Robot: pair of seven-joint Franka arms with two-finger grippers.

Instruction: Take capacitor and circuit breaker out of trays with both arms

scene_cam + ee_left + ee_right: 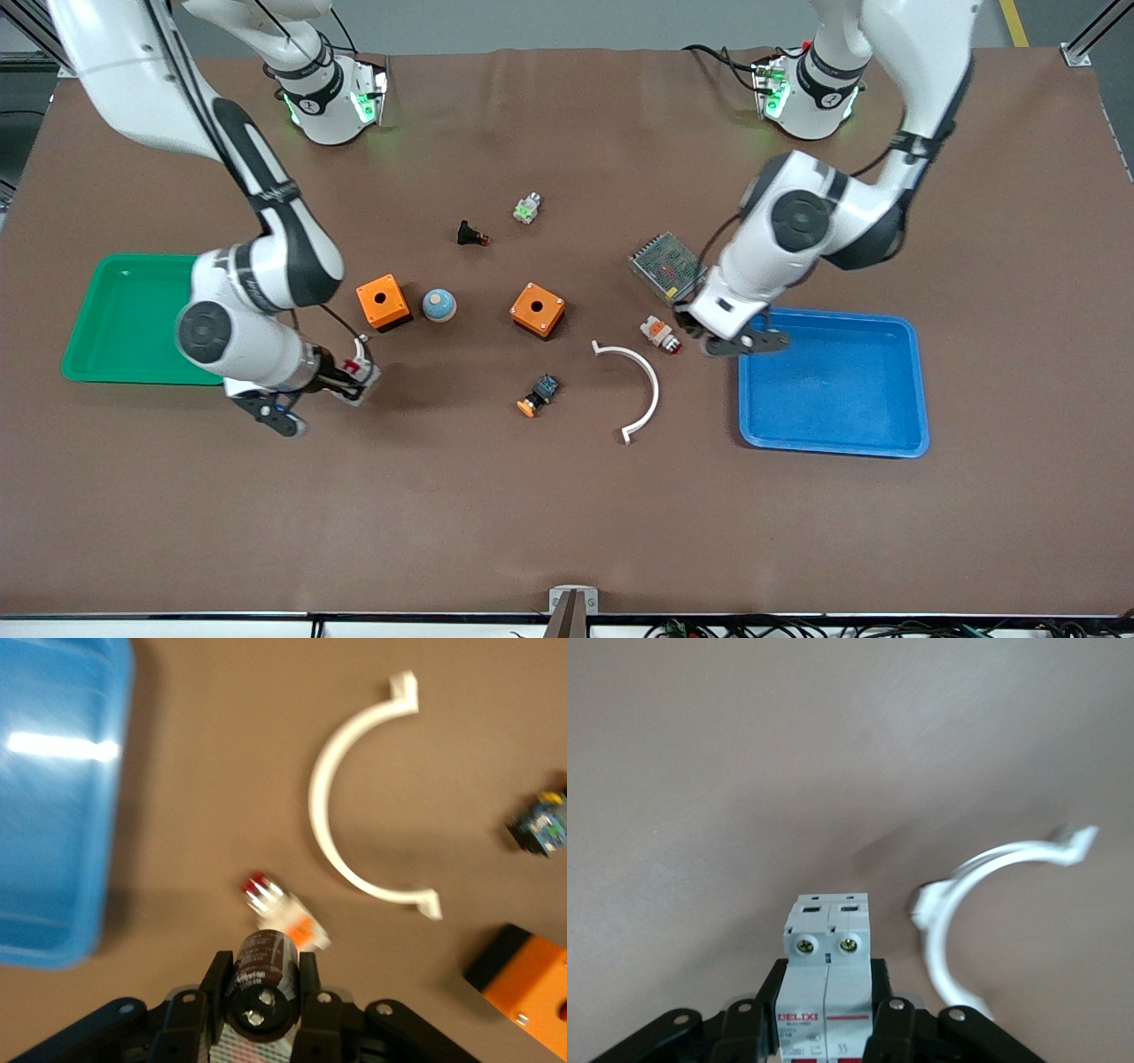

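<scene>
My left gripper is shut on the capacitor, a dark cylinder with a silvery end, held between the black fingers. It hangs over the table just beside the blue tray, above the white button part. My right gripper is shut on the breaker, a white-grey block with red marking, also in the right wrist view. It hangs over bare table beside the green tray, close to an orange box.
On the table lie a white curved piece, a white button with orange-red parts, a second orange box, a black-blue switch, a blue dome, a black button, a mesh-covered unit and a small green-white part.
</scene>
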